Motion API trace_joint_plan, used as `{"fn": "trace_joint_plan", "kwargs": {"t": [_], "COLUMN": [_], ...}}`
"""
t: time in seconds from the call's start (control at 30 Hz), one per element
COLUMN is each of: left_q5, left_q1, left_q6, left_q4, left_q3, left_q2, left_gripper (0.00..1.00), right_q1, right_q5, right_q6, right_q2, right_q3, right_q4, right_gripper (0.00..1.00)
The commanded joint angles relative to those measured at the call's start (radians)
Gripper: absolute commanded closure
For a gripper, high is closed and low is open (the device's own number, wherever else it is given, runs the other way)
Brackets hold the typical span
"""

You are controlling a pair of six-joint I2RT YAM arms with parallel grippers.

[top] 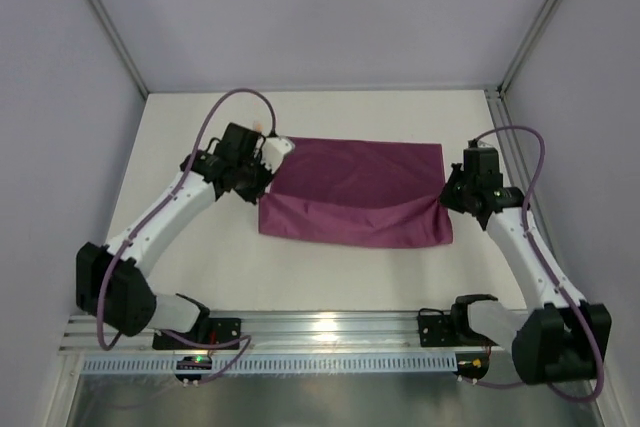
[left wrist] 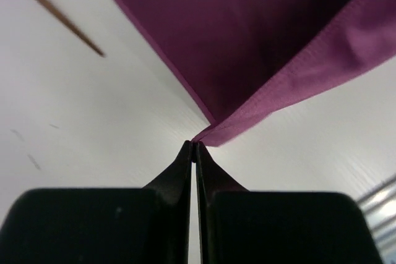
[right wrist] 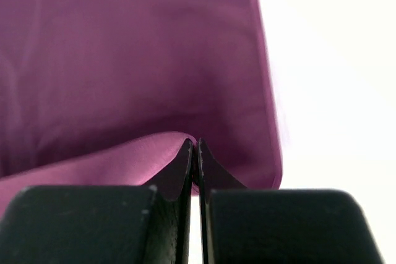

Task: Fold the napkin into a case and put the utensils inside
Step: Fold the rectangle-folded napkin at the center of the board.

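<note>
Two ends of the napkin are pinched, left tool clenched on it at nine o'clock, right tool at three, likely so the fold lands straight.

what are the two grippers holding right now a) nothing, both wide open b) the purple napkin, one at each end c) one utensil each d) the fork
b: the left gripper and the right gripper are each pinched shut on an edge of the napkin.
</note>
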Motion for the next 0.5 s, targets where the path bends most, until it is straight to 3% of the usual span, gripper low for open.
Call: {"fn": "trace_joint_plan", "kwargs": {"t": [0.0,0.23,0.47], "left_q5": [-0.148,-0.150,-0.175], "left_q1": [0.082,0.093,0.096], "left_q6": [-0.118,-0.087,-0.081], "left_q4": [0.208,0.331,0.351], "left_q3": [0.169,0.330,0.459], "left_q2": [0.141,0.376,0.583], "left_gripper": [1.00,1.00,1.00], "right_q1": [-0.039,-0.102,-0.108], "right_q5": [0.075,0.014,0.011], "right_q6": [-0.088,-0.176,-0.223], "right_q2": [0.184,0.543,0.773], "right_q3": [0.116,0.351,0.535], "right_q4": [0.202,0.227,0.185], "right_gripper": [0.97,0.97,0.97]}}
